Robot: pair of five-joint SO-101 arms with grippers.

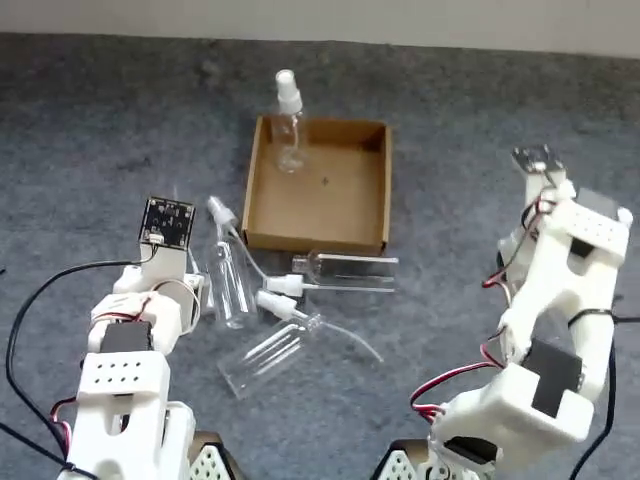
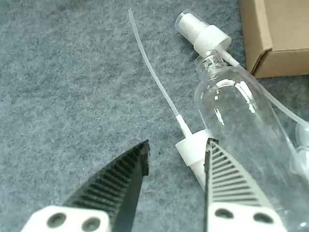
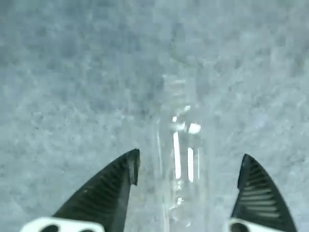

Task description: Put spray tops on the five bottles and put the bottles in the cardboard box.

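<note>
One clear bottle [image 1: 290,135], spray top fitted, stands upright in a far corner of the open cardboard box [image 1: 318,243], which sits on grey carpet [image 1: 100,120]. Three more bottles lie on their sides on the carpet in front of the box. One [image 1: 350,270] lies along the box's front wall. A second [image 1: 230,285], with a white spray top loose by its open neck, lies just beside the left arm. A third [image 1: 265,358] lies nearest the camera. Two white spray tops [image 1: 277,293] with thin trailing tubes lie between these bottles; whether either is seated on a neck cannot be told.

The left gripper [image 2: 177,144] is down near the carpet with its jaws spread. A loose spray top [image 2: 188,151] with a long dip tube lies by one finger, next to the uncapped bottle and near a corner of the box.

Well to the right of the box, the right gripper [image 3: 190,154] is also spread wide, with a fifth clear bottle [image 3: 181,140] lying on the carpet between its fingers.
</note>
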